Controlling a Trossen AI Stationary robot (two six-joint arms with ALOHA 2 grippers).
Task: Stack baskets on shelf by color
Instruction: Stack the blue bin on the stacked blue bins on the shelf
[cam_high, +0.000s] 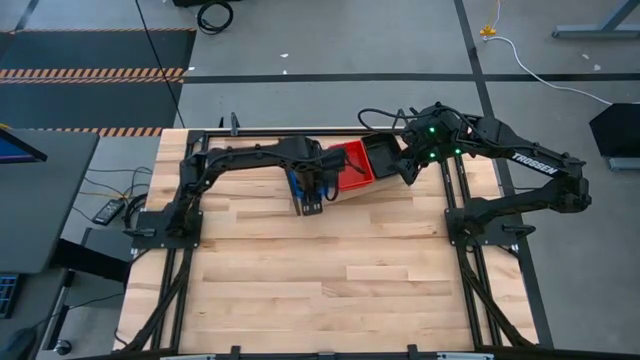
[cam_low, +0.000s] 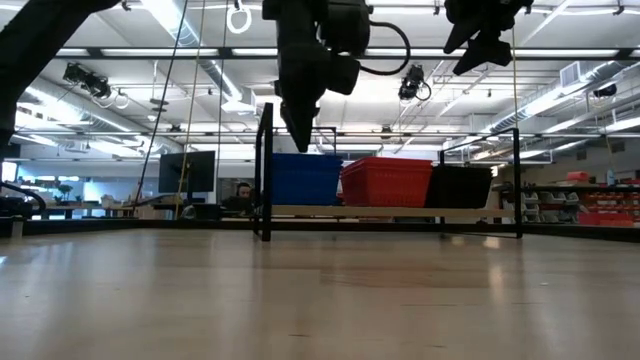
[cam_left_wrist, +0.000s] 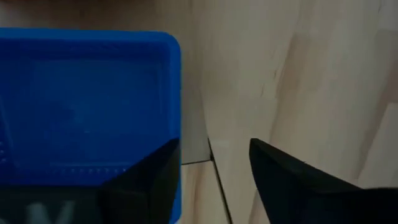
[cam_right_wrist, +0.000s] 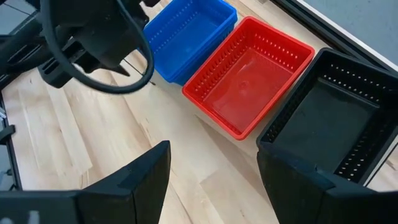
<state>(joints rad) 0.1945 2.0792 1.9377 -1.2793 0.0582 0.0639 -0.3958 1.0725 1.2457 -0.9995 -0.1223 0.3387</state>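
Note:
On the shelf (cam_low: 380, 212) at the table's far side, a blue basket (cam_low: 305, 180), a red basket (cam_low: 385, 182) and a black basket (cam_low: 460, 186) rest side by side on their bottoms. My left gripper (cam_left_wrist: 214, 180) points down, open, over the blue basket's (cam_left_wrist: 87, 106) near side. One finger stands over its rim and the other over bare wood, and in the low view the fingertips hang just above the rim. My right gripper (cam_right_wrist: 214, 180) waits open, high up, near the black basket (cam_right_wrist: 336, 118).
The shelf's black wire frame ends (cam_low: 265, 170) (cam_low: 517, 180) stand upright at both ends of the row. The wooden tabletop (cam_high: 330, 280) stretches bare toward the near edge. My left arm (cam_right_wrist: 93, 43) reaches across beside the blue basket (cam_right_wrist: 186, 34).

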